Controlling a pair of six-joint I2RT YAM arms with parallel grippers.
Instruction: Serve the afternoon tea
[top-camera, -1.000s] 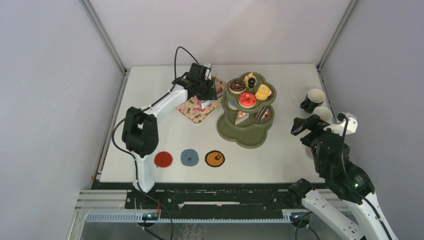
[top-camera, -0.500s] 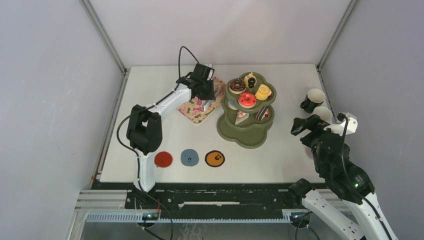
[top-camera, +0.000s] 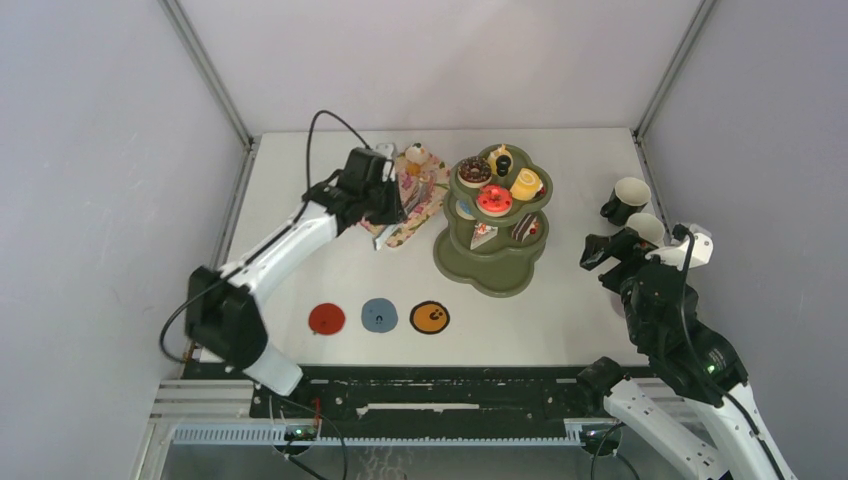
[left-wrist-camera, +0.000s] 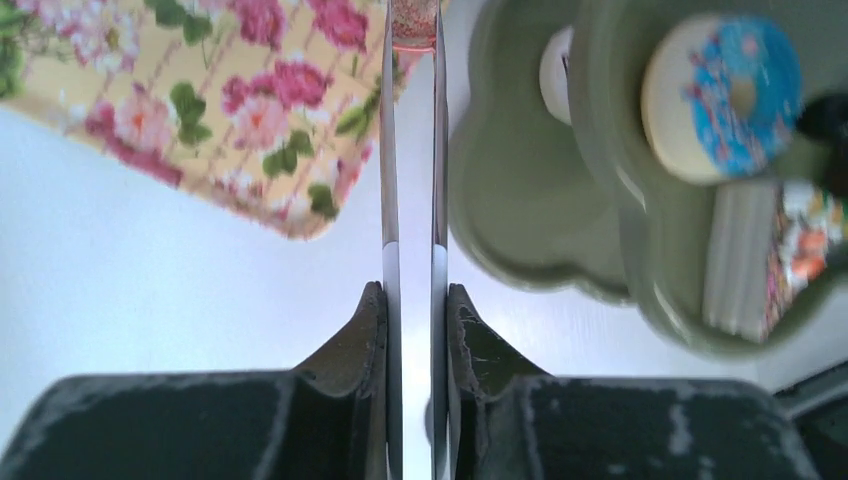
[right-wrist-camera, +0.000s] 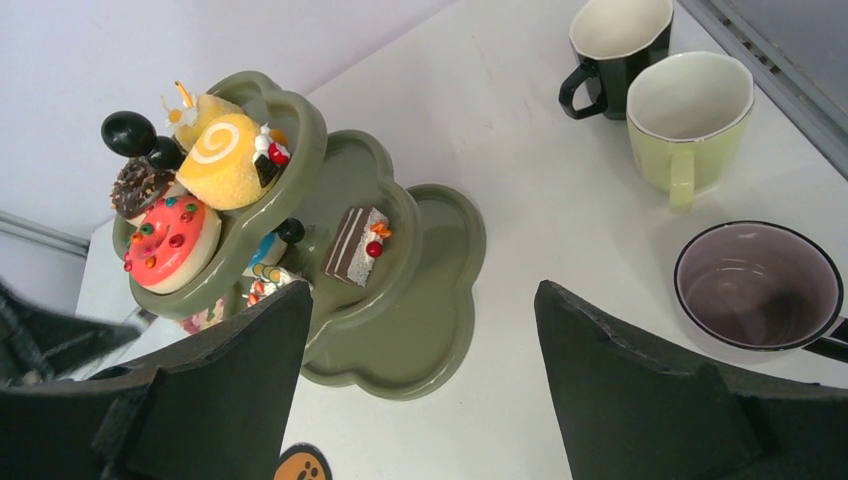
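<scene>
While carrying the left gripper over the edge of the floral tray, just beside the olive-green stand, clenching it narrow on a pink sprinkled bit caught at the very tips, seemingly one of the treats. Holding the right gripper spread wide and empty above the tabletop.

Judging the job as well underway but not finished. Finding the stand's top tier already crowded: yellow swirl roll, red-iced donut, chocolate donut and a yellow-topped cupcake by the black knob. Finding the middle tier partly stocked, with a blue-sprinkled donut and a layered cake slice; reading the bottom tier as bare on its visible side but for a white round piece.

Noting a lone cupcake sitting at the tray's far end, so reckoning at least that and the pinched piece as owing to the stand.

Finding the black mug, green mug and dark-rimmed mug standing close together at the right, well apart from the red coaster, blue coaster and orange coaster, each bare. Guessing at those coasters as the mugs' places, and counting that part as not yet begun.
</scene>
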